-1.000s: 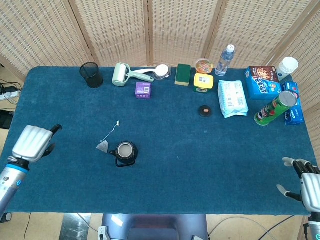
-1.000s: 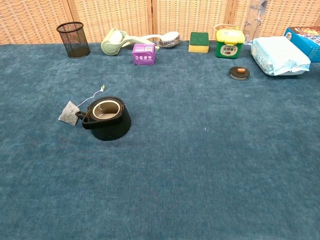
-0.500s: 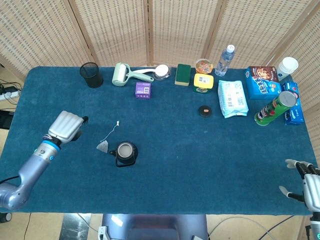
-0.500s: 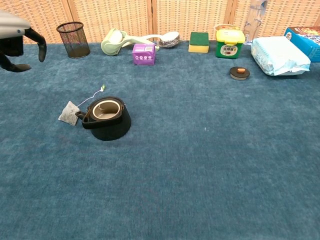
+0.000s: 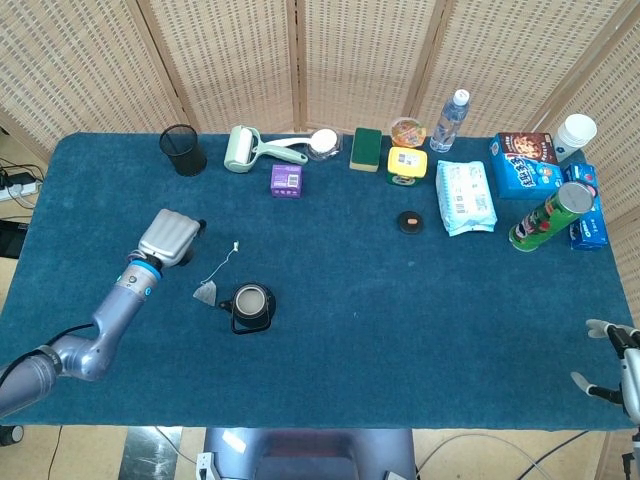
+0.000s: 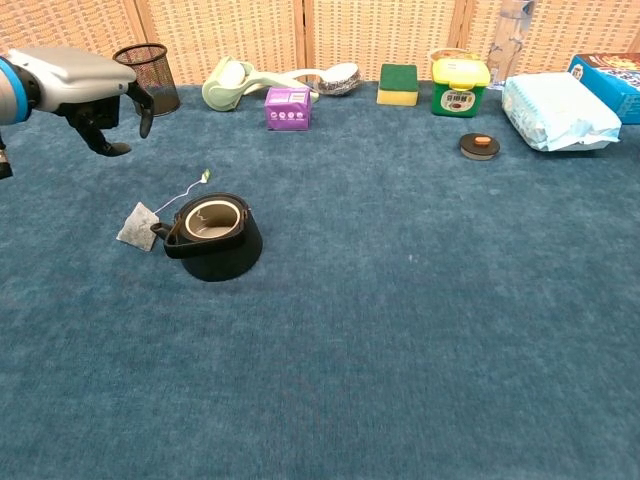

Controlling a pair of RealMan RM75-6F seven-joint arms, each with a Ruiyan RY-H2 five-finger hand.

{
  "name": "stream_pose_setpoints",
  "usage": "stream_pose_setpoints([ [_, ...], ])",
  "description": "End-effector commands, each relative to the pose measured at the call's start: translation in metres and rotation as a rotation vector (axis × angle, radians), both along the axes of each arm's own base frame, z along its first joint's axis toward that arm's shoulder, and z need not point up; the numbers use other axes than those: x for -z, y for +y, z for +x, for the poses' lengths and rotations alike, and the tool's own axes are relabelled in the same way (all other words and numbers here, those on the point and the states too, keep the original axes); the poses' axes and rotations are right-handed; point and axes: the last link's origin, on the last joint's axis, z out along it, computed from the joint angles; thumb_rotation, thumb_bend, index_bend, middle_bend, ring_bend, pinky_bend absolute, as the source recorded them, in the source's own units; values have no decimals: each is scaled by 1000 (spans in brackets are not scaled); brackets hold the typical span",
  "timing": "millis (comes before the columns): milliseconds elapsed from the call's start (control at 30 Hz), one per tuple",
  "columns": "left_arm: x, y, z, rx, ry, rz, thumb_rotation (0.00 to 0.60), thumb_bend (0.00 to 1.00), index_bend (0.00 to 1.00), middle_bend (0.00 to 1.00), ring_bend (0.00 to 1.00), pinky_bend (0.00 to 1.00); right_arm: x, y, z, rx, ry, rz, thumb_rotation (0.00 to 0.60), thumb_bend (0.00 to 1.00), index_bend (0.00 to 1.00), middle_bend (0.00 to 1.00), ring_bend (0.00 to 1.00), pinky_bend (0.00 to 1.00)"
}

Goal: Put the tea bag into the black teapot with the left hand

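grey tea bag (image 5: 205, 292) lies beside open black teapot (image 5: 250, 308)

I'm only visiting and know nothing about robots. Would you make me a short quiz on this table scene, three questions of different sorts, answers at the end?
1. True or false: the tea bag already lies inside the black teapot.
2. Multiple choice: what does the left hand hold? A) the tea bag B) the teapot C) nothing
3. Fill in: the small round lid lies on the cloth just in front of the yellow and green ____.

Key
1. False: it lies on the cloth beside the pot, its string trailing away to a small tag.
2. C: its fingers hang apart above the cloth.
3. Container.
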Motion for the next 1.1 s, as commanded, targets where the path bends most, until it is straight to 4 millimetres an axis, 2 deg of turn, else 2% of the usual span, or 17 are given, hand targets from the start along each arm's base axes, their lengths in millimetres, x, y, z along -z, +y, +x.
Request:
stream_pose_setpoints([
  [33, 9, 6, 4, -6, -4, -9, 600, 401, 425, 988, 910, 834, 0, 0, -1, 4, 0, -1, 600, 96, 263, 358, 271, 331],
  [267, 30, 21, 8, -21, -22, 0, 600, 401, 425, 988, 910, 834, -5, 4, -4, 20, 4, -16, 600, 95, 262, 358, 271, 332],
  [567, 53, 31, 20, -1, -63, -10, 600, 401, 425, 988, 912, 834, -10, 10, -8, 44, 7, -40, 600, 95, 262, 357, 271, 332],
  [800, 65, 32, 25, 20, -64, -28, 600, 401, 452, 988, 912, 834, -13, 13, -11, 57, 8, -52, 600, 95, 262, 358, 271, 333],
  [1100, 72, 33, 20, 5, -65, -27, 600, 401, 453, 988, 912, 834, -15, 18, -15, 69, 6, -61, 600, 96, 262, 358, 271, 333],
])
